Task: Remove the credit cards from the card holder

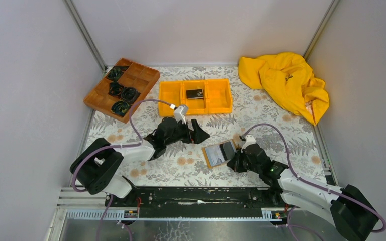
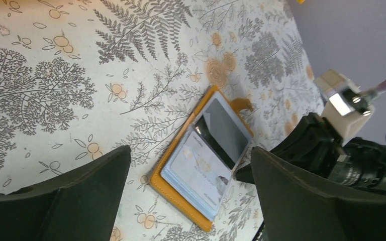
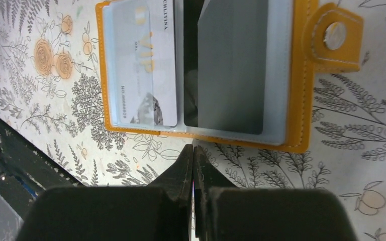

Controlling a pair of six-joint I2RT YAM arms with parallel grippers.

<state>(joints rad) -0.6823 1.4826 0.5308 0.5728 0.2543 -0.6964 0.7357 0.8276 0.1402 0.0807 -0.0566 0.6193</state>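
The card holder (image 1: pixel 219 153) is lying open on the table (image 1: pixel 181 168) between the arms, 2 credit cards (image 3: pixel 151 65) showing in its pockets. The right gripper (image 3: pixel 193 160) is sitting pinched shut at its edge, and the left gripper (image 2: pixel 190 153) is hanging open. The cards are looking thin, stiff and slick, so I'd pinch an exposed edge.

Lab robot cell: blank grey walls (image 1: pixel 25 75), aluminium frame (image 1: pixel 85 34), fern-print tablecloth (image 1: pixel 181 168)
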